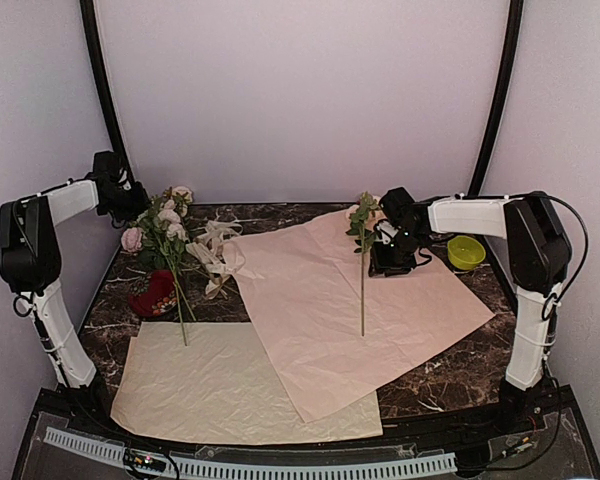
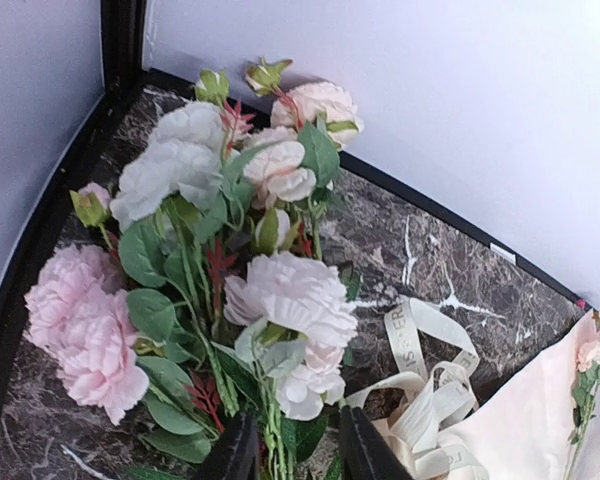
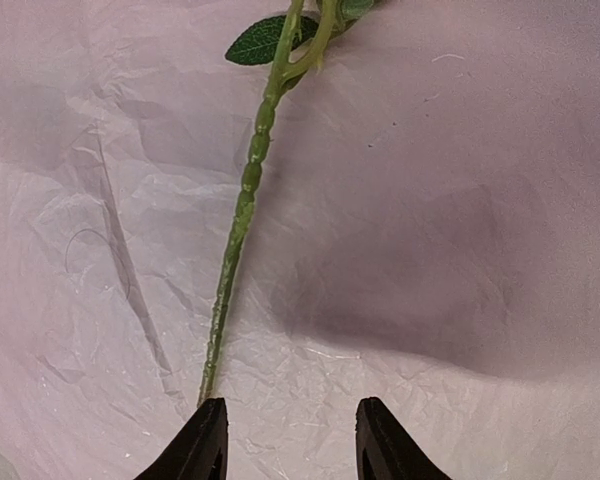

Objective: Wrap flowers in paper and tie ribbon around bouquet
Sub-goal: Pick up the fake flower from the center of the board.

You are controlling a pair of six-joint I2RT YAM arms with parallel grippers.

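On my top view the dark marble table [image 1: 450, 375] carries the pink paper [image 1: 330, 320] centre-right, a cream sheet [image 1: 210, 390] lower left, the flowers [image 1: 165, 225], a pale ribbon tangle [image 1: 217, 255] and a red dish [image 1: 155, 293] upper left, and a yellow bowl [image 1: 466, 251] far right.

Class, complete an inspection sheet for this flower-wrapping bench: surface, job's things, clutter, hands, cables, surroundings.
Surface: dark marble table, partly covered by two sheets.
Job's things: pink paper spread flat, one stem lying on it; flowers bunched at far left.
Clutter: cream sheet, cream ribbon tangle, red dish, yellow bowl.
Hands: left hand in the air above the flower heads, part open; right hand open over the paper.
Cables: black cable looped at far right.
Surroundings: pale walls, black poles.
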